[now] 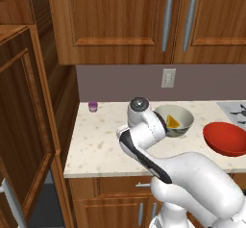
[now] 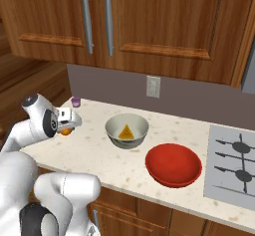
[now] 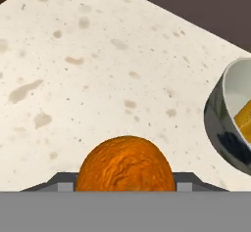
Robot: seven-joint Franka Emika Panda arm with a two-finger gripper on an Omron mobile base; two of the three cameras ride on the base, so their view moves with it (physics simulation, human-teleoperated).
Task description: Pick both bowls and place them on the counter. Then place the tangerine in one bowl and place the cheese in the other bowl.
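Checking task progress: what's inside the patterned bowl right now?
The patterned bowl holds the cheese, a yellow wedge lying on its pale floor. Nothing else shows in it. The near inner wall is covered by the rim, so that strip can't be checked.

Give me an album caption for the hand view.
Tangerine in the hand, above the speckled counter, beside the patterned bowl.
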